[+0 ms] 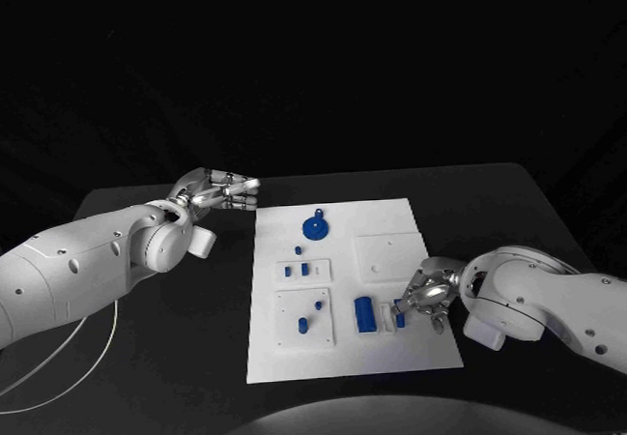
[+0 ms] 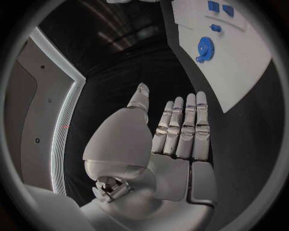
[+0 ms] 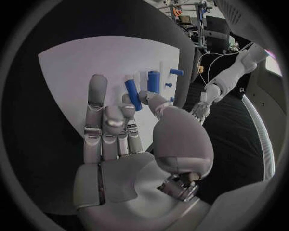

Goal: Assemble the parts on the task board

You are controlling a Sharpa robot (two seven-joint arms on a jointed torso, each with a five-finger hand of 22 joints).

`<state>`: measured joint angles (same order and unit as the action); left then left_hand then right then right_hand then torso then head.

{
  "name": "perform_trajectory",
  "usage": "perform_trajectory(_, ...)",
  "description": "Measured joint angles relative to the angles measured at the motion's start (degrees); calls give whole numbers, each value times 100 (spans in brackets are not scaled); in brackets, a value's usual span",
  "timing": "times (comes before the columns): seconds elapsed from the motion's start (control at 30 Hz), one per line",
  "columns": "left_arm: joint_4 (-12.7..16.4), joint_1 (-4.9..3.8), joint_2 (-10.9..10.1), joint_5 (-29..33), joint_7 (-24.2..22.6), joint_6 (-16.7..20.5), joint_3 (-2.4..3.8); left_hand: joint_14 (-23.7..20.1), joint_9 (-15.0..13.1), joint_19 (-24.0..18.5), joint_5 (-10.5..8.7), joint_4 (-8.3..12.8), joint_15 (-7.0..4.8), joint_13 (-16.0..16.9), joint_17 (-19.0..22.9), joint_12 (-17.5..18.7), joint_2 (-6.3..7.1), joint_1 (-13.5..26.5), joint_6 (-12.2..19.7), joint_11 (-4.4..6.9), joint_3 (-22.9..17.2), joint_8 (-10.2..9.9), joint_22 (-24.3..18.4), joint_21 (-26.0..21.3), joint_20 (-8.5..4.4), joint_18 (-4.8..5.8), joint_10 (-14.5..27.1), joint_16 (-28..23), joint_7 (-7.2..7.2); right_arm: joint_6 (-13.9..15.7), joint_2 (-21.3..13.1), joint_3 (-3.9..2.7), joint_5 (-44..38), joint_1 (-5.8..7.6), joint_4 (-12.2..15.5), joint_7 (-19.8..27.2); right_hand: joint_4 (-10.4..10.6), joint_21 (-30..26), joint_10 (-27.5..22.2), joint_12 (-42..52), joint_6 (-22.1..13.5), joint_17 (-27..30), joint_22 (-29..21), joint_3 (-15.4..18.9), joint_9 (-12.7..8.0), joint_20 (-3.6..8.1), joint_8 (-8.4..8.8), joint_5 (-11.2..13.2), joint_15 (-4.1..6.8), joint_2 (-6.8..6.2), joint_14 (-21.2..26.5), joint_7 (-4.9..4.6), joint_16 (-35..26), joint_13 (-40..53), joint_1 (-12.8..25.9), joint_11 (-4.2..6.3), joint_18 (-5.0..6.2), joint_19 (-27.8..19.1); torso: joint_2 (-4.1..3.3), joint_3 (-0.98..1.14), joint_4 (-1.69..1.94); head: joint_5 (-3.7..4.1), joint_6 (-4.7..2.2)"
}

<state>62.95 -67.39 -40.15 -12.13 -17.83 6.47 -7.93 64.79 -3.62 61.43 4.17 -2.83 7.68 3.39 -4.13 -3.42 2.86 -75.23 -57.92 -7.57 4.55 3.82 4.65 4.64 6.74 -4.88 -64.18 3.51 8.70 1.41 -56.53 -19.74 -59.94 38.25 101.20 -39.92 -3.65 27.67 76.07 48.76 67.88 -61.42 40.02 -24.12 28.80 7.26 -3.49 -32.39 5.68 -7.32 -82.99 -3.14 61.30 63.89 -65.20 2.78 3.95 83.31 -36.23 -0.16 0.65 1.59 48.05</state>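
The white task board lies mid-table. My right hand is at its near right edge. Thumb and a curled finger pinch the end of a slim blue bar, seen beside the fingertips as the bar. A thicker blue cylinder lies just left of it on the board, and shows again as the cylinder. A blue round gear with a handle sits near the far end. My left hand hovers off the board's far left corner, and in its wrist view the hand is flat, straight-fingered and holds nothing.
A small raised plate holds two little blue pieces. A larger plate near the front left carries two more. A plain white plate sits right of centre. The gear lies ahead of my left fingers. A white cable loops at the left.
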Motion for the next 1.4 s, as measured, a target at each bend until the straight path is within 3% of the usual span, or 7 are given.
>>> perform_trajectory(0.33, -7, 0, 8, 0, 25, -27, 0, 0, 0, 0, 0, 0, 0, 0, 0, 0, 0, 0, 0, 0, 0, 0, 0, 0, 0, 0, 0, 0, 0, -25, 52, 1, 136, 3, -23, -6, -78, -103, 1, -50, 39, 17, 13, 73, 11, 0, 0, 244, 0, -7, 0, 2, -23, -51, 7, -1, -1, 0, 0, 3, 1, -15, 6)
perform_trajectory(0.37, -7, 0, 9, 0, 28, -30, 0, 0, 0, 0, 0, 0, 0, 0, 0, 0, 0, 0, 0, 0, 0, 0, 0, 0, 0, 0, 0, 0, 0, -36, 60, 2, 145, 3, -26, -6, -493, -139, 0, -50, 57, 17, 5, -254, 31, 0, 7, 340, -1, 10, 1, 16, -23, -51, 25, 0, -2, 0, 0, 3, 0, -15, 8)
perform_trajectory(0.4, -7, 0, 9, 0, 30, -32, 0, 0, 0, 0, 0, 0, 0, 0, 0, 0, 0, 0, 0, 0, 0, 0, 0, 0, 0, 0, 0, 0, 0, -46, 67, 2, 150, 3, -30, -7, -556, -164, 0, -50, 63, 17, -11, -265, 30, 13, 23, 417, -1, 18, 1, 23, -23, -59, 33, 0, -2, 13, 0, 3, 1, -15, 13)
perform_trajectory(0.6, -8, 0, 11, 0, 41, -43, 0, 0, 0, 0, 0, 0, 0, 0, 0, 0, 0, 0, 0, 0, 0, 0, 0, 0, 0, 0, 0, 0, 0, -88, 111, 4, 163, 3, -52, -10, -762, -375, 2, -41, 185, 16, -190, -62, 31, 1, -10, 1898, 16, 245, -18, 102, -23, -44, -46, -1, -3, 44, -1, 3, -1, -26, 21)
perform_trajectory(0.73, -9, 0, 12, -1, 49, -49, 0, 0, 0, 0, 0, 0, 0, 0, 0, 0, 0, 0, 0, 0, 0, 0, 0, 0, 0, 0, 0, 0, 0, -90, 148, 5, 156, 4, -63, -11, -726, -498, 3, -4, 221, 16, -317, -114, 32, 0, -10, 2451, 23, 305, -27, 137, -23, -20, -108, -1, -94, 43, -1, 3, -1, -32, 22)
perform_trajectory(1.27, -12, 0, 14, -1, 73, -67, 0, 0, 0, 0, 0, 0, 0, 0, 0, 0, 0, 0, 0, -21, 0, 0, 0, 0, 0, 0, 21, 0, 0, -56, 231, 6, 47, 13, -170, -27, -417, -506, 37, 5, 217, 20, -489, -250, -1, 20, -30, 2906, 56, 197, -34, 197, -22, -22, -216, 10, -94, 63, -3, 5, -2, -54, 18)
perform_trajectory(1.4, -13, 0, 15, -1, 77, -70, 0, 0, 0, 0, 0, 0, 0, 0, 0, 0, 0, 0, 0, -21, 0, 0, 0, 0, 0, 0, 21, 0, 0, -56, 247, 15, 22, 10, -199, -29, -286, -506, 76, 5, 257, 20, -510, -167, -4, 20, -29, 2928, 58, 196, -35, 237, -22, -26, -214, 48, -182, 63, -3, 4, -2, -58, 18)
